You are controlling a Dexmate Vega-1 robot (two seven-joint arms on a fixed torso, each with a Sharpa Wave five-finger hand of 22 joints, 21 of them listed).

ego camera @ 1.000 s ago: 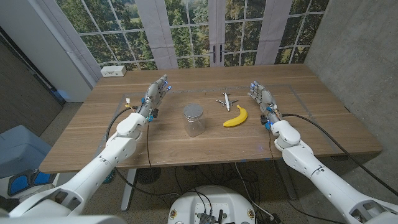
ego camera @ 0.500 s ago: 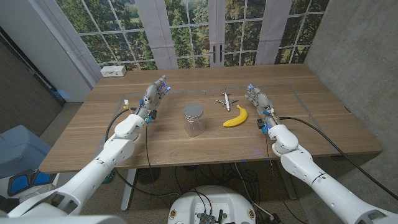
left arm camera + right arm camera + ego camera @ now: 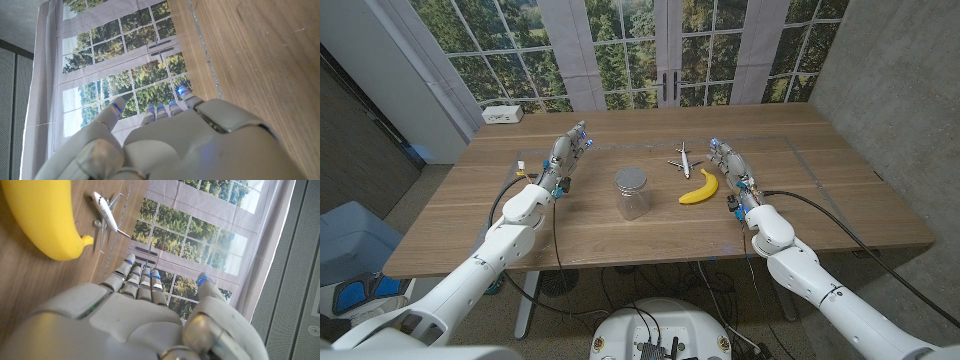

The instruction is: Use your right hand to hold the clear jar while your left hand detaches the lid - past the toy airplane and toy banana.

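Jar [image 3: 631,192] — banana [image 3: 699,187], airplane [image 3: 682,160] beside.

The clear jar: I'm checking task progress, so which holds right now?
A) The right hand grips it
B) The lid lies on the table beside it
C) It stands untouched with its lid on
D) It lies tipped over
C: the clear jar stands upright with its lid on, while the left hand and right hand are both apart from it.
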